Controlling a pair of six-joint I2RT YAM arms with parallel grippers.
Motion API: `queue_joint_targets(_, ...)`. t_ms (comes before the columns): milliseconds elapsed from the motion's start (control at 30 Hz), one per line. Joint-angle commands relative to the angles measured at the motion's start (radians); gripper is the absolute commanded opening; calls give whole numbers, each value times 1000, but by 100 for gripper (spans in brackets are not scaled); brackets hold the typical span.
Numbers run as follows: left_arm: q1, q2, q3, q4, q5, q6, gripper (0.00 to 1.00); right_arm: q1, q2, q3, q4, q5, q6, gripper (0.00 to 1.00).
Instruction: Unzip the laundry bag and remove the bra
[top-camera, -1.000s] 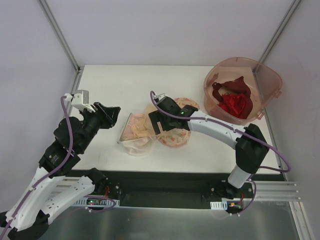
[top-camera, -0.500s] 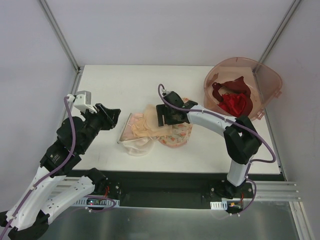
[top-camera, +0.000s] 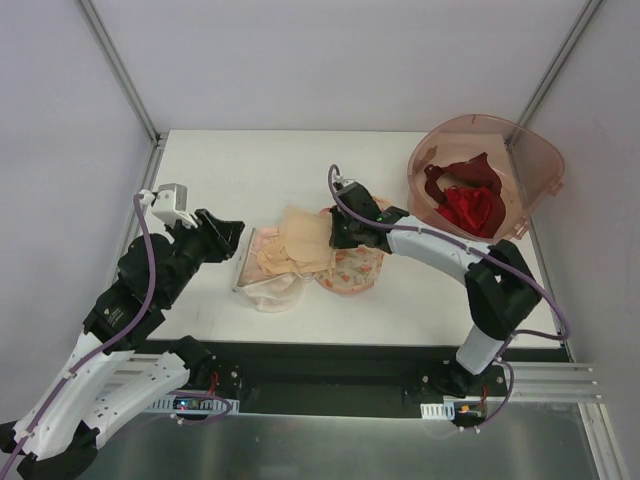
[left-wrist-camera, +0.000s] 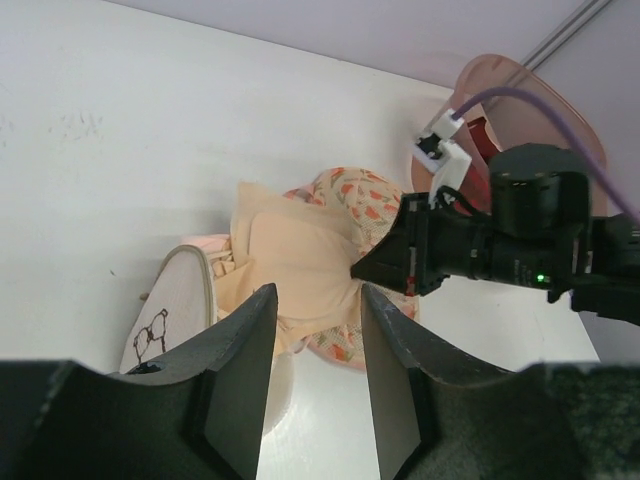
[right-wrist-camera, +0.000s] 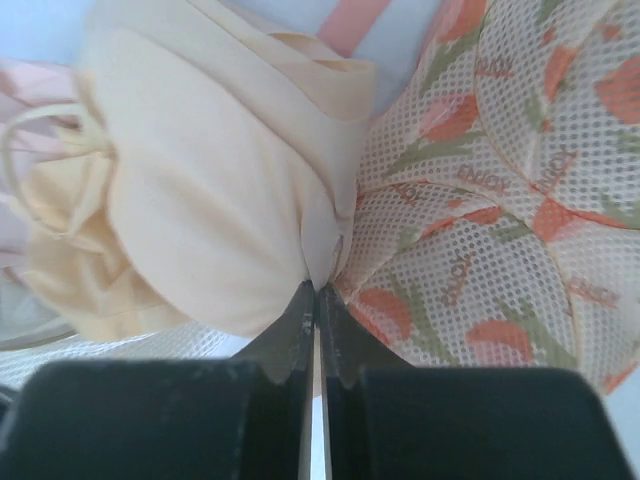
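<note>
The laundry bag (top-camera: 262, 282) lies unzipped at the table's middle, its cream mesh also visible in the left wrist view (left-wrist-camera: 172, 318). The pale peach bra (top-camera: 303, 238) is raised over the bag's right side, with part of it still bunched in the opening. My right gripper (top-camera: 337, 232) is shut on the bra's right edge; the right wrist view shows the jaws (right-wrist-camera: 318, 292) pinching a fold of the bra (right-wrist-camera: 200, 200). My left gripper (top-camera: 228, 236) hovers just left of the bag, open, with nothing between its fingers (left-wrist-camera: 240, 370).
A floral orange-patterned mesh bra (top-camera: 356, 270) lies under and to the right of the peach one (right-wrist-camera: 490, 190). A pink plastic basin (top-camera: 530, 160) at the back right holds a dark red bra (top-camera: 468, 206). Side walls close in the table.
My right gripper has closed on the peach bra and barely moved. My left arm has barely shifted.
</note>
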Motion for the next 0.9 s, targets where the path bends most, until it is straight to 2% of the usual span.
queue_joint_targets(0,9,-11,-7,20,8,-9,38,2,-174,-3,56,39,-12,1)
queue_joint_targets(167,9,-21,-19,20,1,-13,40,0,-299,9,59,50,-40,1)
queue_joint_targets(300,9,-28,-13,20,-18,-17,43,-10,-416,51,26,118,-77,1)
queue_joint_targets(367,9,-31,-2,20,-20,-3,47,-30,-453,86,6,122,-103,1)
queue_joint_targets(600,9,-100,-20,-5,-52,10,50,-133,-608,175,-39,164,-161,1)
queue_joint_targets(700,9,-103,-56,-22,-40,-10,50,-222,-600,290,-103,167,-196,1)
queue_joint_targets(867,9,-128,-83,-40,-42,-30,50,-481,-564,425,-168,47,-155,1)
